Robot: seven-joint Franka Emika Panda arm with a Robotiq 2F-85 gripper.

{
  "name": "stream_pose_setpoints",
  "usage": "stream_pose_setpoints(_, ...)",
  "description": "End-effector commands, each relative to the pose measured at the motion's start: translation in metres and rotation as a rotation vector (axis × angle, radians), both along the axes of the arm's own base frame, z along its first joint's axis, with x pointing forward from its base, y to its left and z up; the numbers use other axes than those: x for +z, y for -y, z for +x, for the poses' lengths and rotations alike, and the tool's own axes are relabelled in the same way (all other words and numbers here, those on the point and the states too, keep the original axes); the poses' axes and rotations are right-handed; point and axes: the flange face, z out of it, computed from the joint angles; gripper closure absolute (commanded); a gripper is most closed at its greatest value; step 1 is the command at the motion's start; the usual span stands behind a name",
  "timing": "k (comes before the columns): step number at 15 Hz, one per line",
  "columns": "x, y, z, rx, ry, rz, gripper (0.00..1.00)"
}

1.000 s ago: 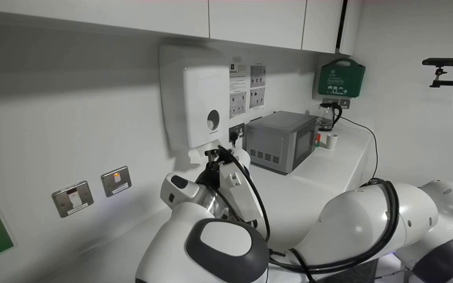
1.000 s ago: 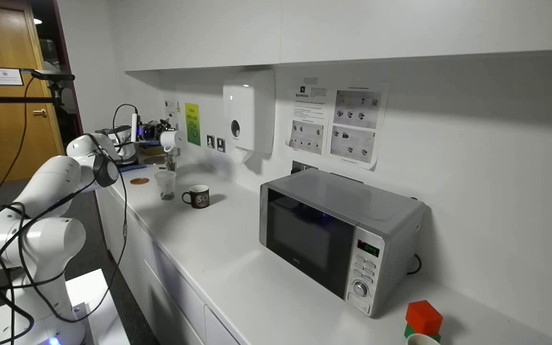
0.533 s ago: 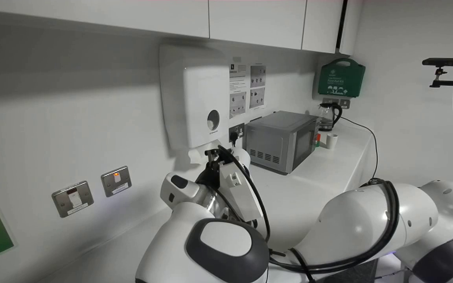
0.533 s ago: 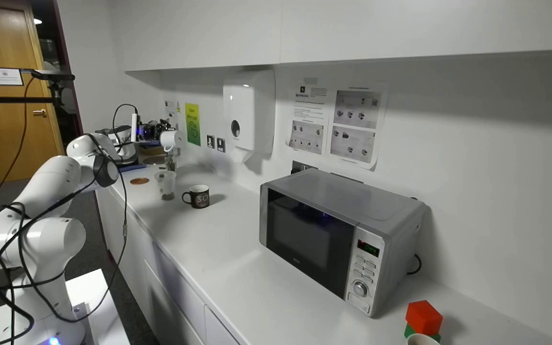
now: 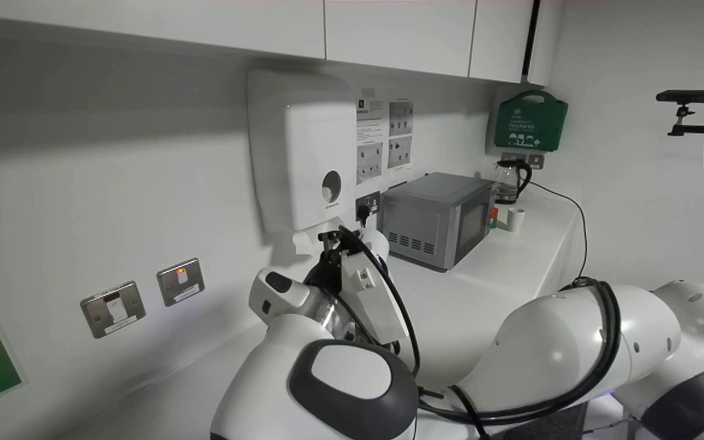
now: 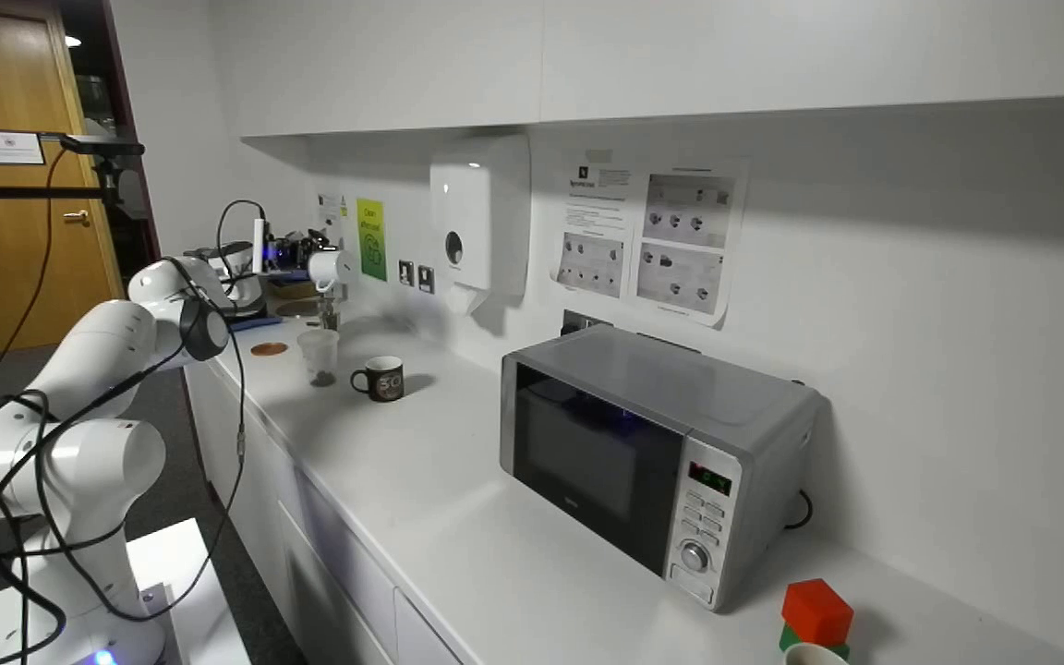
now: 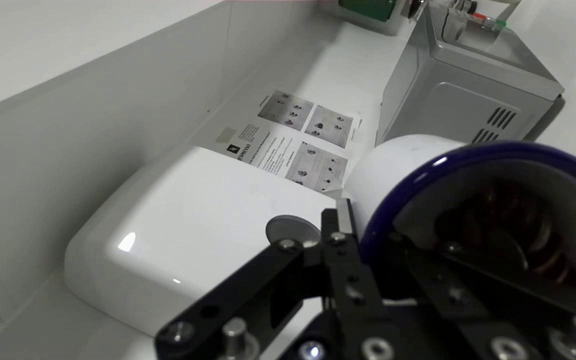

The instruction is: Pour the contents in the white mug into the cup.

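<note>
The pincer (image 7: pixel 368 240) is pinched nearly all the way in, with the side of the white mug (image 6: pixel 326 268) squeezed in it. One finger (image 7: pixel 338 225) presses on the outside; the other seems to go in past the blue lip, though it is dark there. That is likely a firm way to hold a mug for tipping. The mug is tipped well over, up higher than the cup (image 6: pixel 320 356), I think so that its insides can drop out. Dark red contents (image 7: pixel 523 215) show in it; I can't tell what they are.

The cup stands upright on the table (image 6: pixel 421 462), top open, ready to catch. Something greyish (image 6: pixel 321 377) shows low in it. I can't tell if the mug is right over the cup or a bit behind it. If it is off to one side, bits could land on the table, so the next move may need care.

The dark mug (image 6: pixel 382 380) stands just beside the cup and seems to have no job here. The microwave (image 6: pixel 620 453) is well apart from the cup, which leaves the arm (image 6: pixel 107 360) room to turn. Far from the cup are a red block (image 6: pixel 816 611) and a pale beaker (image 6: pixel 814 654).
</note>
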Motion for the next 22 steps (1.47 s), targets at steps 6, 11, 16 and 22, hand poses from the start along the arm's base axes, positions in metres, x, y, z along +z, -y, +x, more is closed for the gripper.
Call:
stream_pose_setpoints(6, 0.0153, 0.0003, 0.0027, 0.007, 0.023, -0.064, 0.99)
stream_pose_setpoints(11, 0.0169, 0.0003, 0.003, 0.006, 0.038, -0.075, 0.99)
stream_pose_setpoints(16, 0.0182, 0.0002, 0.0032, 0.005, 0.05, -0.088, 0.99)
stream_pose_setpoints(22, 0.019, 0.0003, 0.0038, 0.003, 0.062, -0.101, 0.99)
